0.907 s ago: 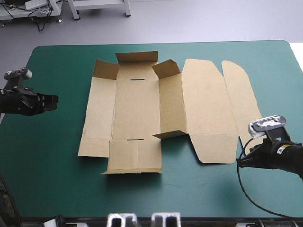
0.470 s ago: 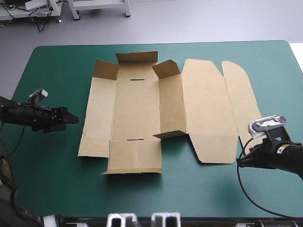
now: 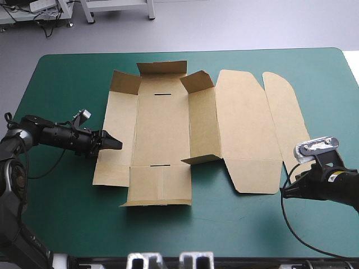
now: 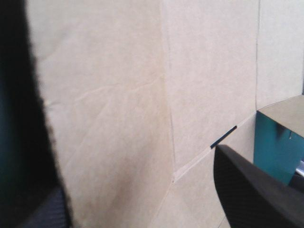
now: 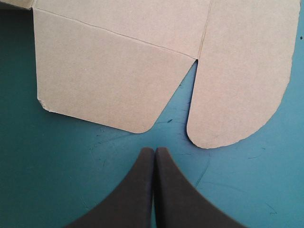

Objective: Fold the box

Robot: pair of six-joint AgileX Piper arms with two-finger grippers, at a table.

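One left claw (image 3: 114, 144), spread, overlaps the box's (image 3: 162, 129) left edge; right claw (image 5: 154, 151) closed empty nearby.

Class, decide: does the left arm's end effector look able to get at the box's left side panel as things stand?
Probably yes: the left end effector is open at the left side panel of the box, with nothing between them.

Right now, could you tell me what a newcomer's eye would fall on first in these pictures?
The brown box stands out first: a cut sheet lying mostly flat across the middle of the teal-green table, with a few flaps raised at its far end. The left gripper is open over the box's left edge. The right gripper is shut, above the table just off the rounded flaps at the box's near right corner.
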